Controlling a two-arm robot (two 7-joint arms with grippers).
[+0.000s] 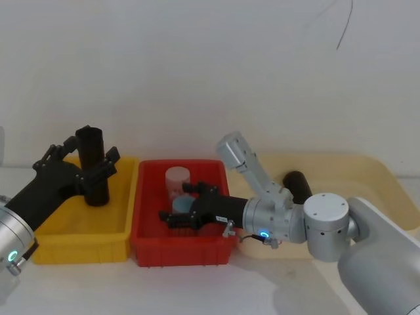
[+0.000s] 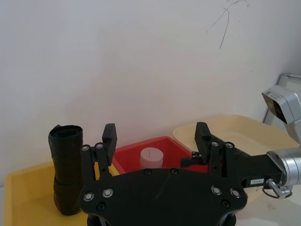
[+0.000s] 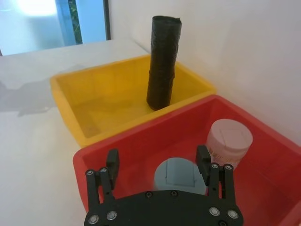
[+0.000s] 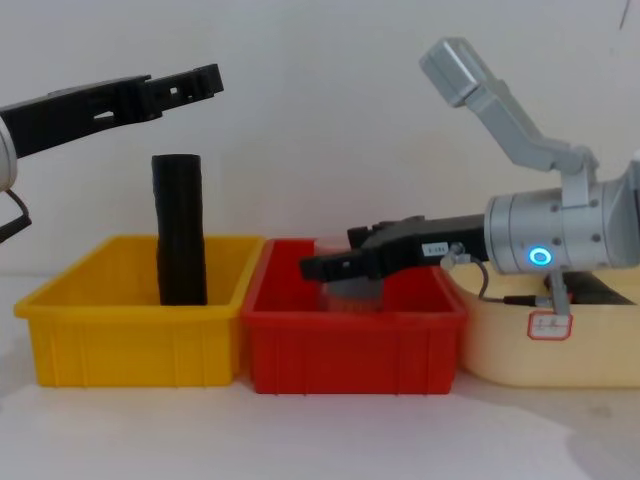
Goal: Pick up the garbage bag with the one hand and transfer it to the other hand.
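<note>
The garbage bag (image 1: 92, 172), a matte black roll, stands upright in the yellow bin (image 1: 79, 246). It also appears in the chest view (image 4: 180, 230) and the right wrist view (image 3: 162, 61). My left gripper (image 4: 205, 78) hovers open above the roll's top, holding nothing. In the left wrist view the roll (image 2: 66, 169) stands just outside one finger of that gripper (image 2: 155, 129), not between the two. My right gripper (image 4: 312, 266), with the small white label, is open low over the red bin (image 1: 184, 249), nothing between its fingers (image 3: 157, 154).
Under the right gripper, the red bin holds a white jar (image 3: 229, 139) and a grey-blue round container (image 3: 178, 174). Another black roll (image 1: 298, 184) lies in the cream tray (image 1: 367, 170) at the right. A white wall runs close behind the bins.
</note>
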